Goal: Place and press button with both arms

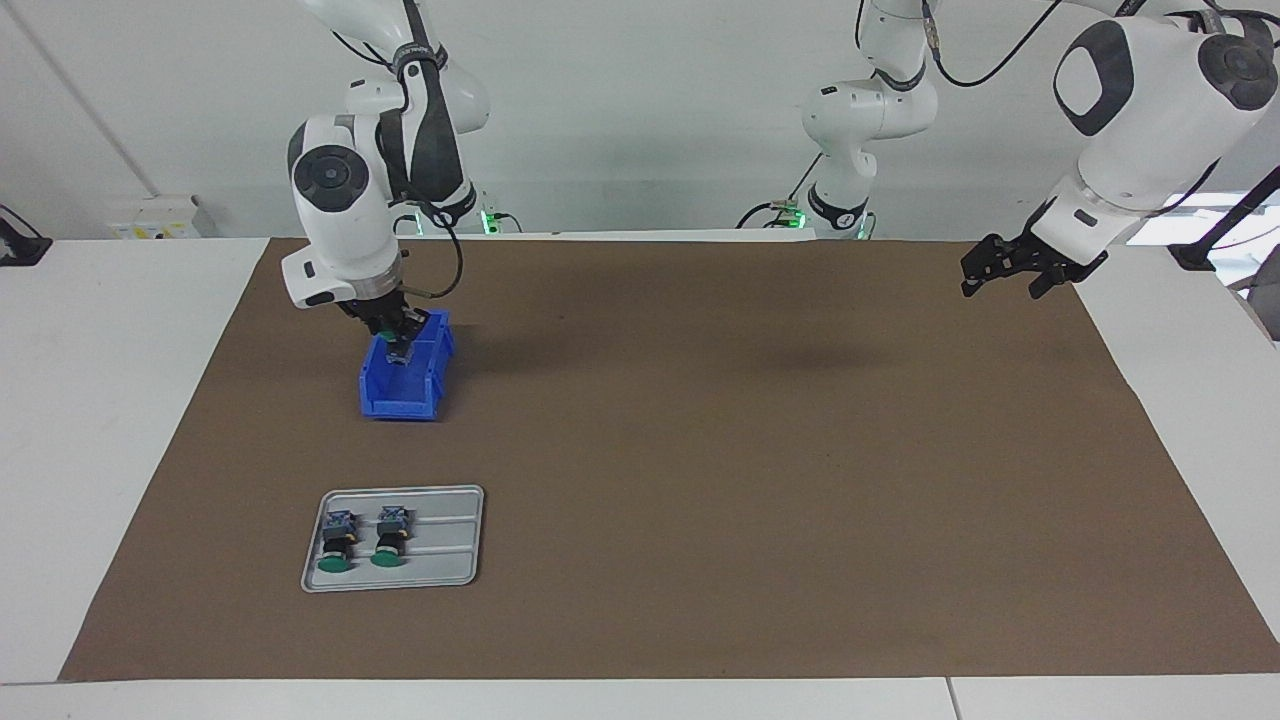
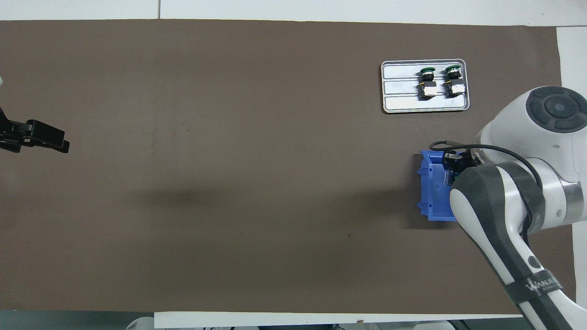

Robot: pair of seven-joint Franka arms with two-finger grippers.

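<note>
Right now the right gripper (image 1: 402, 340) is above the blue bin (image 1: 405, 385), its fingers pinched on a button (image 1: 401, 352). Two more buttons (image 1: 338, 540) (image 1: 391, 537) lie side by side on the grey tray (image 1: 440, 570), green caps pointing away from the robots; the tray sits farther from the robots than the bin, at the right arm's end of the brown mat (image 1: 750, 450). The left gripper (image 1: 1000, 275) hangs spread over the mat's edge at its own end, waiting.
</note>
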